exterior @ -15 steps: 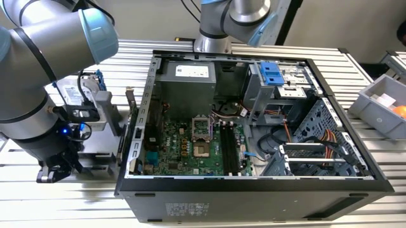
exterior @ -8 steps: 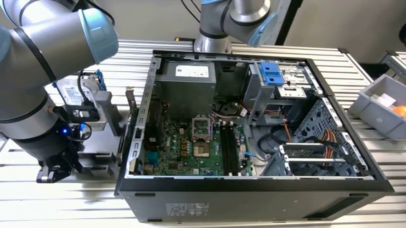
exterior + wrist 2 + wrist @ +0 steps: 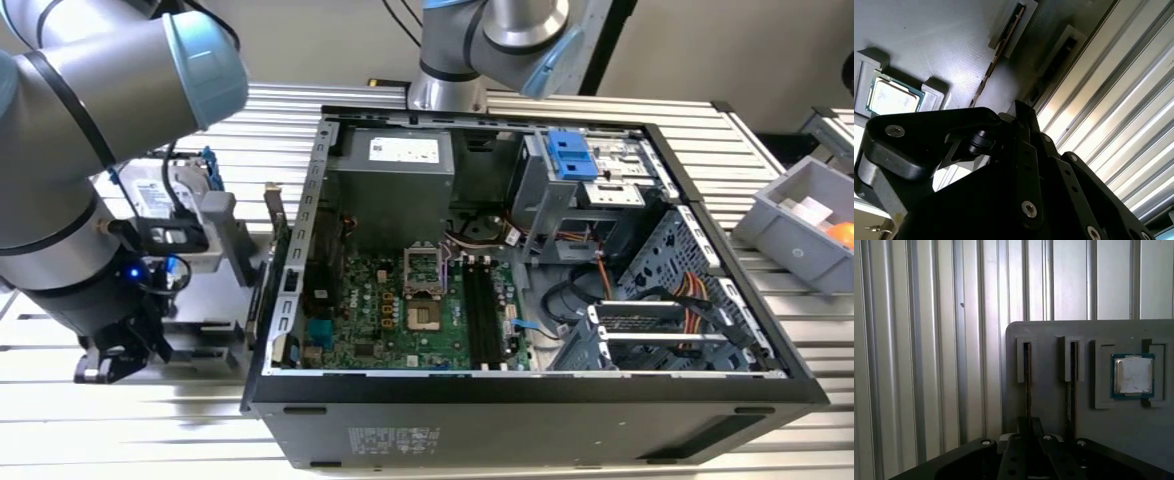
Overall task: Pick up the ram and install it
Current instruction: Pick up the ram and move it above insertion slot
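Since the ram stands on edge in its grey holder, the end effector aligns along it, whether clamped or apart unclear.

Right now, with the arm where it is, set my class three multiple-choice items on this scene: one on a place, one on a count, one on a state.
1. Where is the gripper relative to the computer case?
A inside it
B outside it, on the exterior view's left
C high above it

2. How many narrow slots does the grey holder have beside the processor chip?
A two
B one
C five

3. What state is the case in?
A closed
B upside down
C side open

Answers:
1 B: in the exterior view the gripper hangs low beside the case's outer wall.
2 A: the first wrist view shows two slots next to the chip.
3 C: the motherboard lies exposed.
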Tool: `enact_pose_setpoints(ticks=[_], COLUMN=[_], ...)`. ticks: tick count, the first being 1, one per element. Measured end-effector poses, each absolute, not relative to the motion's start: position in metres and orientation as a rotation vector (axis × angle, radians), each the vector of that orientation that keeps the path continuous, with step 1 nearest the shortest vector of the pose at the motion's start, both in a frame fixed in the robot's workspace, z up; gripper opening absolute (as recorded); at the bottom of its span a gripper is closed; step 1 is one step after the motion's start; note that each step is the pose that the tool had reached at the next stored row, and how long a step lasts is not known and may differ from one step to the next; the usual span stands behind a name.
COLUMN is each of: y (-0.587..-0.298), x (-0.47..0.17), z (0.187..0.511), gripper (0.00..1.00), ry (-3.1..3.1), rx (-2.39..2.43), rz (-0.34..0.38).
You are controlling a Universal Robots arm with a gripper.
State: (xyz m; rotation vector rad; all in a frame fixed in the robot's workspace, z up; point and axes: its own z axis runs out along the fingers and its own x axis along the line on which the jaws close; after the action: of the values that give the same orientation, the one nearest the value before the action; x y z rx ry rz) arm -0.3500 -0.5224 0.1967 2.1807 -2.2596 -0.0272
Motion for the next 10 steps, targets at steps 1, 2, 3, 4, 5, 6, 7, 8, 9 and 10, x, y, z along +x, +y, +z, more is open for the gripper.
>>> enact_pose_setpoints(ticks=[1, 2, 3, 4, 5, 6, 7, 8, 9, 10], y=[-0.5224, -0.5224, -0.5224, -0.5223, -0.5223, -0.5223, -0.5224, -0.5223, -0.5223, -0.5224], x=[-0.3500, -0.3500, -0.3500, -0.3500, -0.3500, -0.3500, -0.3500, -0.3500, -0.3500, -0.3500], z=[0.1977, 0.1986, 0.1995, 0.2003, 0.2010, 0.2017, 0.2024, 0.2030, 0.2038, 0.2045], gripper=[0.00, 0.00, 0.00, 0.00, 0.00, 0.00, 0.00, 0.00, 0.00, 0.00], ry=[-2.260, -2.260, -2.260, -2.260, -2.260, -2.260, -2.260, -2.260, -2.260, -2.260], rx=[2.181, 2.181, 2.181, 2.181, 2.181, 2.181, 2.181, 2.181, 2.181, 2.181], rz=[-0.027, -0.027, -0.027, -0.027, -0.027, -0.027, -0.027, -0.027, -0.027, -0.027])
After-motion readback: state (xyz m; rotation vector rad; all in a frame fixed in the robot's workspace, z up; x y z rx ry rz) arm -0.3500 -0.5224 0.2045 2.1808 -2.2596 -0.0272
